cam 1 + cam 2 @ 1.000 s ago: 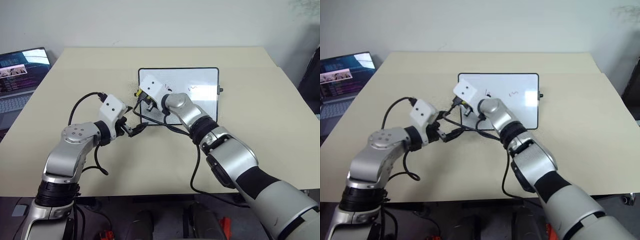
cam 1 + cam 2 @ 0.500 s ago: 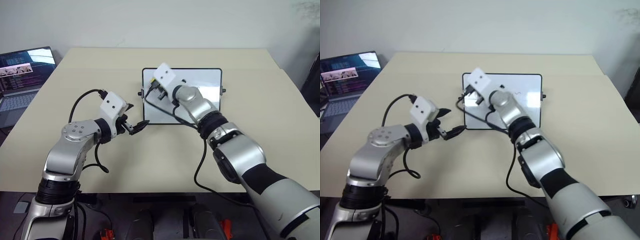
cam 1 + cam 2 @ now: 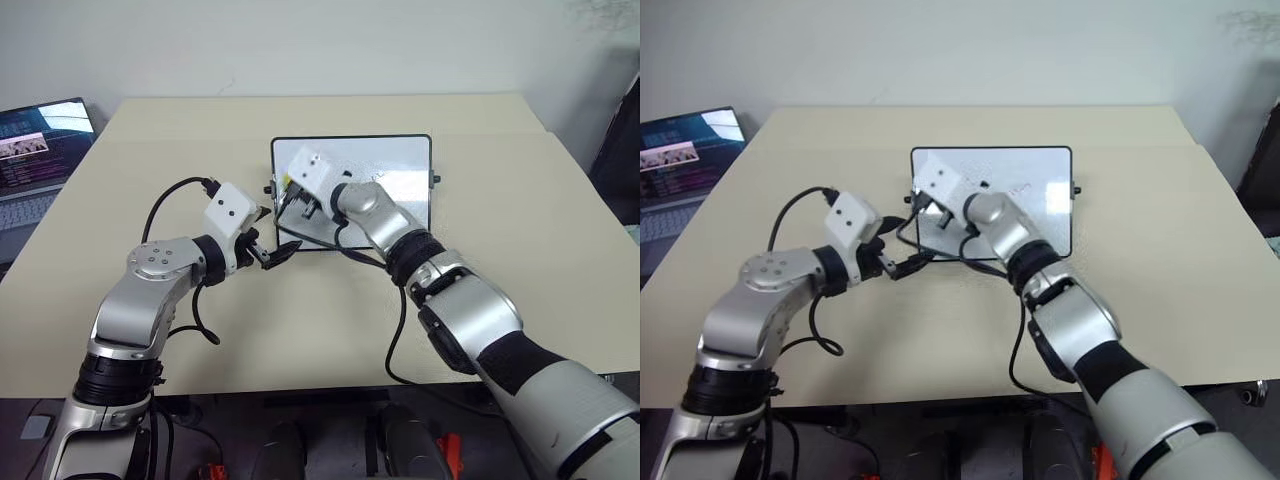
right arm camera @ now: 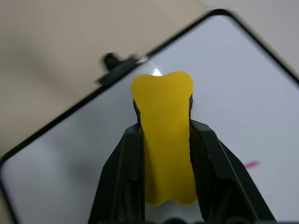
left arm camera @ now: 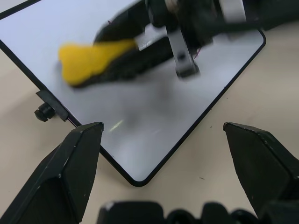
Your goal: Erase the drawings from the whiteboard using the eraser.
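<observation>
The whiteboard [image 3: 400,200] lies flat in the middle of the table, with a black frame and small knobs [image 3: 435,181] on its short sides. My right gripper [image 3: 288,190] is shut on the yellow eraser [image 4: 166,140], whose tip is over the board's left part, near the left knob [image 4: 110,59]. The eraser [image 5: 93,58] also appears in the left wrist view, held above the glossy surface. A short red stroke of the drawings [image 4: 251,164] lies beside the eraser, and faint red marks [image 3: 1020,188] sit near the board's middle. My left gripper [image 3: 275,235] stands open at the board's near-left corner, holding nothing.
An open laptop [image 3: 40,140] sits at the table's far left edge. Black cables [image 3: 170,200] loop from both wrists over the table. Bare beige tabletop [image 3: 520,230] surrounds the board on the right and the near side.
The right gripper carried the eraser toward the board's far edge, then drew it back to the left part. The left gripper stayed at the corner.
</observation>
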`<control>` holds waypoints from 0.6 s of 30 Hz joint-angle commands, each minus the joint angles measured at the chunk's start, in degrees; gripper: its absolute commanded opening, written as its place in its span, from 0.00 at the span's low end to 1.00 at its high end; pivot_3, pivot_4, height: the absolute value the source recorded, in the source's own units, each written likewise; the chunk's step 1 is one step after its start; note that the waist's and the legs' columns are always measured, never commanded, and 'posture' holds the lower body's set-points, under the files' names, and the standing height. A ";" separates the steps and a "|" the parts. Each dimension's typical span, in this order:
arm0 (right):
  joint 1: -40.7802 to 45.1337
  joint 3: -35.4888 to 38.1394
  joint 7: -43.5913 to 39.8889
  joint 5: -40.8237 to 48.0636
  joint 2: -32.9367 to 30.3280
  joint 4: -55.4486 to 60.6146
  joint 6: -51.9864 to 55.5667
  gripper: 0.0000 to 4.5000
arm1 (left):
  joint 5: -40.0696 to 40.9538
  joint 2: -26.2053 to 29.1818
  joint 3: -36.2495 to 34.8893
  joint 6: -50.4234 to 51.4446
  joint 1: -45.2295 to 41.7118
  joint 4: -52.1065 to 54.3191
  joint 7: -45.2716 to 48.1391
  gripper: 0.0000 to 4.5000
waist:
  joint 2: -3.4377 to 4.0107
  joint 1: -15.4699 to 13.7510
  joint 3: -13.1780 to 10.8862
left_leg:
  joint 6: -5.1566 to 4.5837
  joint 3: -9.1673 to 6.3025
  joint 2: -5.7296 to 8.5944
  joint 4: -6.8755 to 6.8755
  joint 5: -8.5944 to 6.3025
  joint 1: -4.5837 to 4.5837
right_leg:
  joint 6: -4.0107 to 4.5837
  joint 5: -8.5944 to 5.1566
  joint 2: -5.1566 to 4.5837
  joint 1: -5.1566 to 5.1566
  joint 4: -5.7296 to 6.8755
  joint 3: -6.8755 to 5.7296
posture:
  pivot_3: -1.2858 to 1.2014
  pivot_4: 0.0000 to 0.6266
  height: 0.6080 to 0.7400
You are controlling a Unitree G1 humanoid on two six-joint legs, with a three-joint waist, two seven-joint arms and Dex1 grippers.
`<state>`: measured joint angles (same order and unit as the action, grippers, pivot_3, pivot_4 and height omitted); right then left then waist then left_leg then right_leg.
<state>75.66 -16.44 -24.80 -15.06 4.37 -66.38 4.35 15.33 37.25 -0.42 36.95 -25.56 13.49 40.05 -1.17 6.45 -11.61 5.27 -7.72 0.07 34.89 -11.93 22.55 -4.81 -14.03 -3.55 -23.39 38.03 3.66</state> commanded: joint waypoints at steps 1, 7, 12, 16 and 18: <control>-1.90 -1.95 -5.59 -0.89 0.21 2.06 1.44 0.22 | 0.29 0.47 -1.25 -1.13 -0.20 1.10 -0.01 1.00 | 0.00 -0.01 0.00 | 0.00 0.00 0.00 0.00 0.00 0.00 | 0.00 0.00 0.00 0.00 0.00 0.00 | 0.52 0.24 1.00; -0.90 0.34 -0.26 -0.46 -2.09 2.38 2.34 0.22 | 0.64 0.10 -1.54 -1.14 -0.24 1.10 -0.43 1.00 | 0.00 -0.12 0.00 | 0.00 -0.02 0.00 0.01 0.00 0.00 | 0.00 0.00 0.00 0.00 0.02 -0.01 | 0.52 0.24 1.00; 1.74 3.04 5.94 0.39 -4.42 1.28 2.30 0.22 | 0.43 0.16 -1.02 -1.37 -0.46 0.73 -0.48 1.00 | 0.00 -1.05 0.00 | 0.01 -0.02 0.00 0.05 0.01 0.01 | 0.00 0.01 0.00 0.02 0.01 -0.01 | 0.52 0.24 1.00; 3.25 4.87 9.65 1.25 -5.37 0.55 2.07 0.22 | 0.71 -0.22 -1.06 -1.97 -1.06 0.13 -0.25 1.00 | 0.00 -1.31 0.00 | 0.00 -0.02 0.00 0.04 0.02 0.01 | 0.00 0.00 0.00 0.02 -0.01 -0.01 | 0.52 0.24 1.00; 3.15 4.62 9.60 0.81 -5.31 0.23 1.85 0.22 | 0.81 -0.22 -1.14 -2.02 -1.19 0.00 -0.22 1.00 | 0.00 -1.30 0.00 | 0.01 0.00 -0.01 0.03 0.01 0.01 | 0.01 0.01 0.00 0.02 -0.04 0.00 | 0.52 0.24 1.00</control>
<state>77.68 -12.39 -16.13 -14.42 -0.88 -65.69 5.86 15.64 37.05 -0.43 36.32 -25.43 12.79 39.59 -1.17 5.16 -11.62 5.27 -7.71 0.07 34.91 -11.92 22.56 -4.80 -14.03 -3.55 -23.37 37.99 3.66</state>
